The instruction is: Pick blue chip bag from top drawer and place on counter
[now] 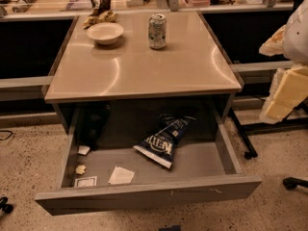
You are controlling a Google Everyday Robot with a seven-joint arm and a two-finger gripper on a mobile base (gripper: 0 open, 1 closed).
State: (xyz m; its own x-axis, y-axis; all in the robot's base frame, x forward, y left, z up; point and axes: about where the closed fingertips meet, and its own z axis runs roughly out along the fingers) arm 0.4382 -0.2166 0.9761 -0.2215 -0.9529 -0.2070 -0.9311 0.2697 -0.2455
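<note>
Blue chip bag [163,139] in the open top drawer [144,192], down and left of the gripper [283,99].
Camera view: I see the bag's long axis slanting back-right to front-left. The gripper hangs at the right edge beside the counter [144,66], well apart from the bag; I cannot tell its grip state.

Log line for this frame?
top drawer open | blue chip bag inside, ungrasped | tool right edge, beside counter

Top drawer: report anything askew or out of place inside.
The blue chip bag lies crumpled and slanted in the top drawer, with loose paper scraps strewn near its front. The pincer hangs at the right, outside the drawer.
</note>
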